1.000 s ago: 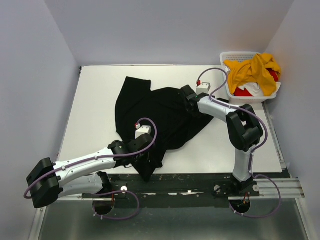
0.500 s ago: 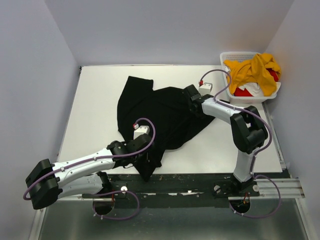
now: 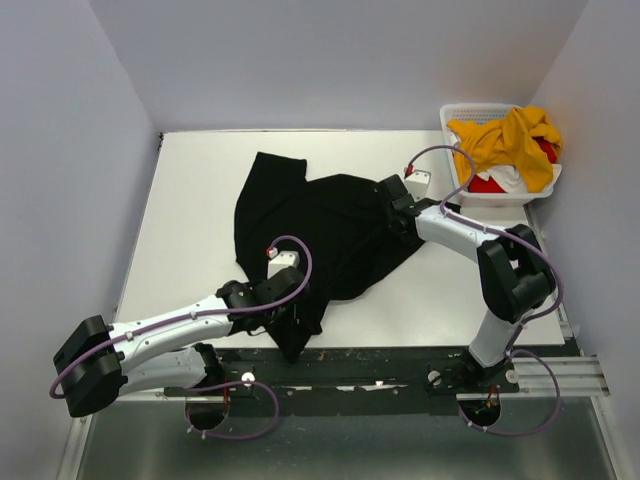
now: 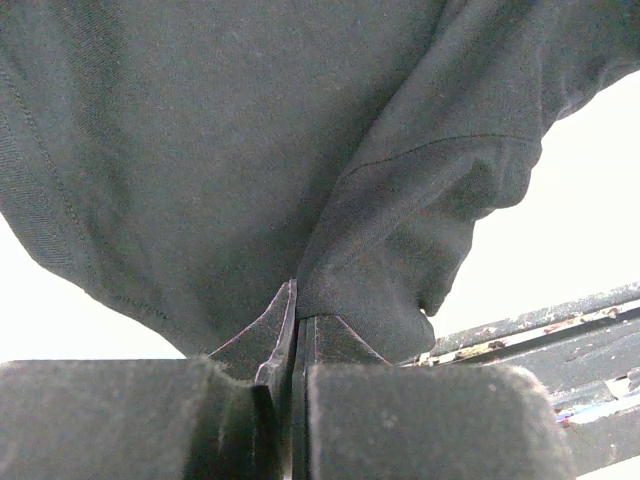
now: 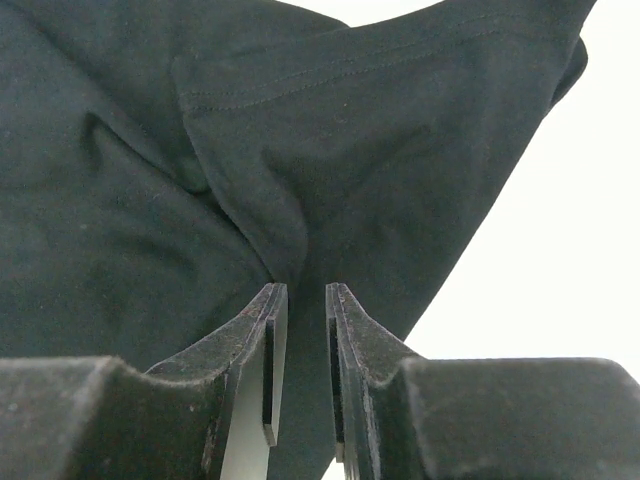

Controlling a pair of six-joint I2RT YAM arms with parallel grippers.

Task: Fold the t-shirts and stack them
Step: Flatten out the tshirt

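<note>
Right wrist view: right gripper (image 5: 303, 290), jaws narrow at a fold of the black shirt (image 5: 120, 180), may catch too little cloth and slip; left gripper (image 4: 300, 320) clamps it.

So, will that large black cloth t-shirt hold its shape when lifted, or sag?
Probably floppy: the large black cloth t-shirt lies creased and bunches where the left gripper pinches it. Pushed, it would likely wrinkle up rather than slide flat, given its folds.

right claw (image 5: 300, 295) has slid rightward and narrowed its jaws at a fold of the black t-shirt (image 3: 320, 225).
</note>
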